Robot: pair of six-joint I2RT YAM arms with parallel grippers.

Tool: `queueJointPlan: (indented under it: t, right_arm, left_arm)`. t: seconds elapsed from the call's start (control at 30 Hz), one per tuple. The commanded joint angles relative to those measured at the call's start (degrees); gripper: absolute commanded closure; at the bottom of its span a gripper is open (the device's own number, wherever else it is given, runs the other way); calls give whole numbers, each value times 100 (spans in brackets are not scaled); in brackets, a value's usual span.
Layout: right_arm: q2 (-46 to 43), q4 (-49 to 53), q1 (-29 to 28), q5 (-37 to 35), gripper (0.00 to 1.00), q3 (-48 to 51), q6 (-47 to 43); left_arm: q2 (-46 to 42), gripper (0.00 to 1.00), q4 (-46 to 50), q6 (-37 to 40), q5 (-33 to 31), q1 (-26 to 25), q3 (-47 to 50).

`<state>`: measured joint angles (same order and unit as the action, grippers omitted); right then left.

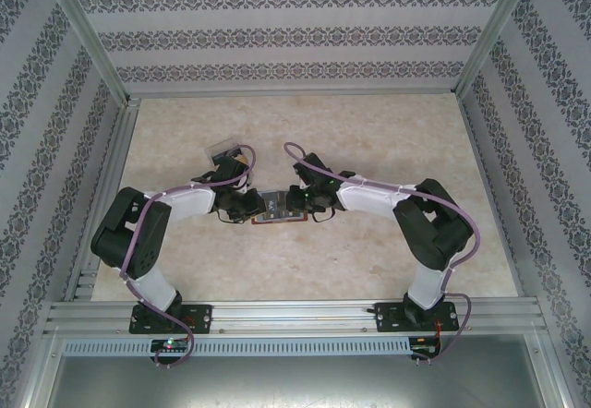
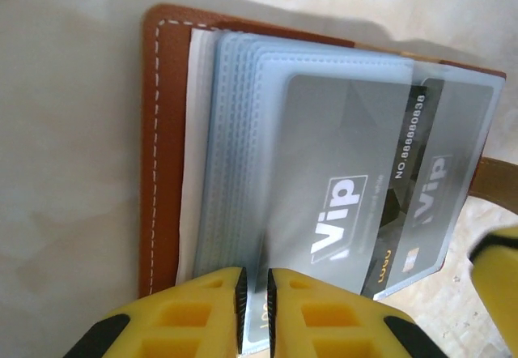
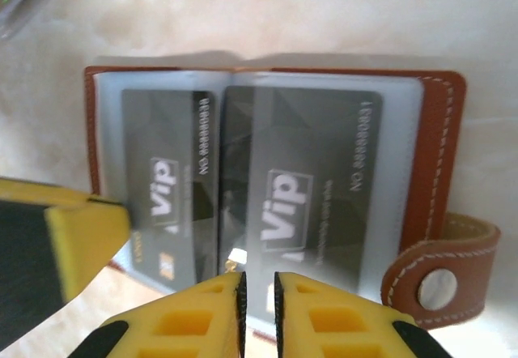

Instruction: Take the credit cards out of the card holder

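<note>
The card holder [image 1: 274, 212] is seen lying open and flat on the pale marbled table [image 1: 388, 140], about midway between the two arms and nearer the front edge than the back. In the left wrist view its brown stitched cover [image 2: 162, 131] is laid underneath, and a fanned stack of clear plastic sleeves [image 2: 235, 131] is spread over it. Two grey cards printed "Vip" are held in the top sleeves, one card [image 2: 340, 212] on each side of the centre fold.

The left gripper [image 2: 255, 313] is closed to a thin slit, and the lower edge of a card-filled sleeve of the card holder is beneath its yellow fingers [image 2: 194, 313]. The right gripper [image 3: 259, 305] is likewise closed to a narrow slit, with the near edge of the sleeve by the centre fold beneath its fingers [image 3: 324, 317]. From the right wrist, a yellow finger of the left gripper [image 3: 77, 236] is seen just beside the left-hand card [image 3: 166, 188]. A brown strap [image 3: 453, 253] with a round metal snap [image 3: 438, 287] is folded out at the holder's lower right corner.

A small clear plastic box [image 1: 226, 152] is set on the table beyond the left arm, apart from the holder.
</note>
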<state>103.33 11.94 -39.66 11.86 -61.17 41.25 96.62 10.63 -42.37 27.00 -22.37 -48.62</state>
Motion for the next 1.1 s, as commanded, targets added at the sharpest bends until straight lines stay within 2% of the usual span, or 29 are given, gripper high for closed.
queueJointPlan:
  t: [0.0, 0.3, 0.67, 0.97, 1.07]
  right_arm:
    - [215, 41, 55, -15, 80, 152, 111]
    - [525, -15, -7, 226, 80, 28, 41]
    - [41, -176, 32, 316, 77, 46, 193]
    - [231, -398, 50, 695, 77, -98, 458]
    - [324, -460, 62, 769, 74, -91, 481]
  left_arm:
    - [194, 82, -53, 98, 81, 51, -34]
    - [251, 82, -167, 22, 205, 31, -40]
    - [261, 83, -157, 21, 201, 22, -18]
    - [245, 83, -167, 23, 209, 20, 7]
    - [252, 84, -165, 28, 210, 20, 19]
